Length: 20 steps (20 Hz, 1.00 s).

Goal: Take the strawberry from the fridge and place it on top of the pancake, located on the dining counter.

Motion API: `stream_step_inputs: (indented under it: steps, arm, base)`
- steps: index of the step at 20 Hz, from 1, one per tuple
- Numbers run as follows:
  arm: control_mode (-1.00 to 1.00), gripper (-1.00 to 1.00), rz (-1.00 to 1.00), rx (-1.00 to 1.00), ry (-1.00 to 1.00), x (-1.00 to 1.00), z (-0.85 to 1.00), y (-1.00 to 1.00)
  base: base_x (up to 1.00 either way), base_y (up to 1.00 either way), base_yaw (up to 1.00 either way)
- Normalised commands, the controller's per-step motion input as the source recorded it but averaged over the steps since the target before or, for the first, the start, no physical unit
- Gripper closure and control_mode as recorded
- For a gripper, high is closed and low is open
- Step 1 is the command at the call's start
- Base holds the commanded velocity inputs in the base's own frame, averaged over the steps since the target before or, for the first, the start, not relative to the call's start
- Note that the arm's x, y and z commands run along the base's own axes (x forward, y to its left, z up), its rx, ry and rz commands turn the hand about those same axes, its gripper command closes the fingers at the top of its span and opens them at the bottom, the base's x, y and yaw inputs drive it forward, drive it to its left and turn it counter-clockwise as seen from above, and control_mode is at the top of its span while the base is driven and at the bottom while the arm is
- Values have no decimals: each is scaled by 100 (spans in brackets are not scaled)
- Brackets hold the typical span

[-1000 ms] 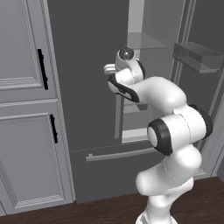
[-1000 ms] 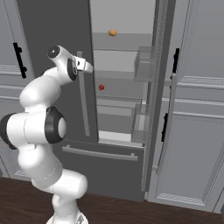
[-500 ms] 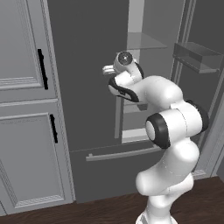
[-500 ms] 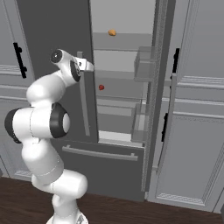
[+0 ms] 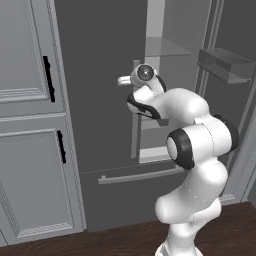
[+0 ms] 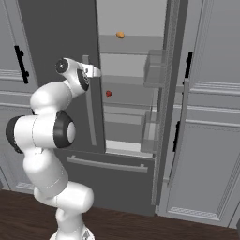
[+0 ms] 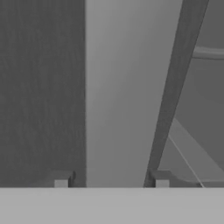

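At the far left of the left base view stand light grey panelled cabinets [image 5: 27, 125] with two black handles [image 5: 48, 79]. Next to them the fridge [image 5: 105, 100] has its left door closed and its right door swung open. The arm rises from the floor, folds at a dark elbow and reaches up and leftward, so the gripper [image 5: 125, 80] sits at the inner edge of the closed door, by its vertical silver handle [image 5: 135, 125]. In the hand view the two finger tips [image 7: 61, 181] stand well apart on either side of the pale door edge: the claw is released and holds nothing.

In the right base view the gripper [image 6: 96, 71] points toward the open compartment. Inside, one strawberry [image 6: 108, 93] lies on a middle glass shelf, apart from the fingers, and one small orange-yellow lump [image 6: 120, 34] rests on the shelf above. Door bins [image 6: 154, 75] hang on the open right door. More grey cabinets [image 6: 211, 122] stand at the right.
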Motion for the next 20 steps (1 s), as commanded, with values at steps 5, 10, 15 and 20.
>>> stream_step_inputs:
  steps: [5, 10, 15, 20]
  arm:
    - [-100, 100, -3, -1, 0, -40, 3, 16]
    - [-100, 100, -11, -1, 0, -79, 2, 51]
    - [-100, 100, -21, 0, 0, -100, 0, 40]
    - [-100, 100, -24, 0, 0, -100, 0, 52]
  base:
    - [0, 0, 0]
    - [0, 0, 0]
    - [0, 0, 0]
    - [0, 0, 0]
